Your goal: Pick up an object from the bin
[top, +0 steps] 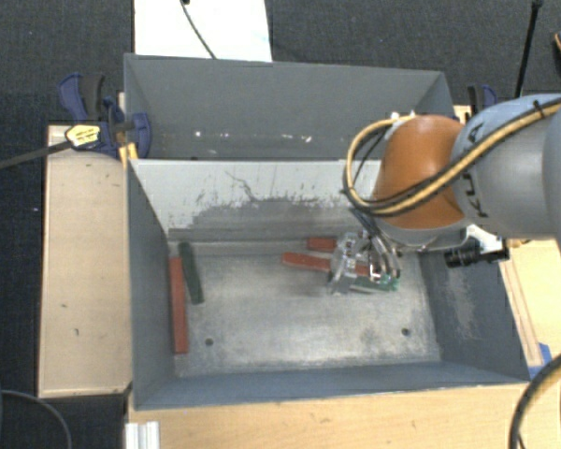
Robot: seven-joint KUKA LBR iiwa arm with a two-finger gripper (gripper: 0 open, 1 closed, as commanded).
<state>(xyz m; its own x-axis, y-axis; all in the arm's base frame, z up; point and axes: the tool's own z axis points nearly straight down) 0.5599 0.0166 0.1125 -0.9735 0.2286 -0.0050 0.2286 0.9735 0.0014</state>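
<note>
Hovering gripper: the gripper (358, 271) is low over the floor of the bin (290, 110), right at the right-hand end of the short red bar (304, 262). I cannot tell whether it touches the bar.
Pincer state: I cannot tell whether it is wide or narrow, as the metal at the tip is too tangled from this angle. Nothing is plainly held in it.
Task's thing: the short red bar is probably the target. It lies flat, with its length running left to right and one end toward the gripper.
Neighbour: a smaller orange-red piece (322, 244) lies just behind the short red bar, on the back-wall side. I cannot tell whether the two touch.
Others: a long red stick (179, 309) and a dark green stick (191, 275) lie side by side well to the left of the short red bar, out of the way.
Step in hand: judged to be settling onto the bar for a grasp.
Doing it well: centre over the bar rather than its very end, close across its narrow width, and go down until it almost meets the floor.
Risk: a grip on the end may tip the bar, or the orange-red piece behind it may be caught too.
</note>
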